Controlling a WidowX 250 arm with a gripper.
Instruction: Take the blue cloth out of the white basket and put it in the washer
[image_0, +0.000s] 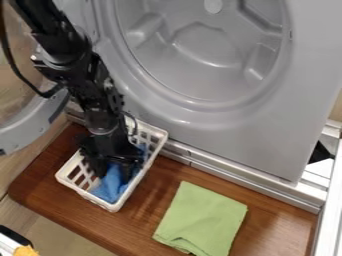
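Observation:
The black gripper (113, 169) points down into the white basket (115, 206), low over the blue cloth (112, 186). Its two fingers stand apart, with part of the cloth showing between them. Blue fabric lies bunched on the basket's floor, partly hidden under the gripper, and another bit shows at the right side near the basket wall. Above and to the right is the grey washer (200, 131), its round drum opening facing the camera.
A folded green cloth (202, 218) lies on the brown wooden board (143, 220), right of the basket. The washer's door (17, 134) hangs open at the left, beside the arm. A metal rail (247, 181) runs below the washer.

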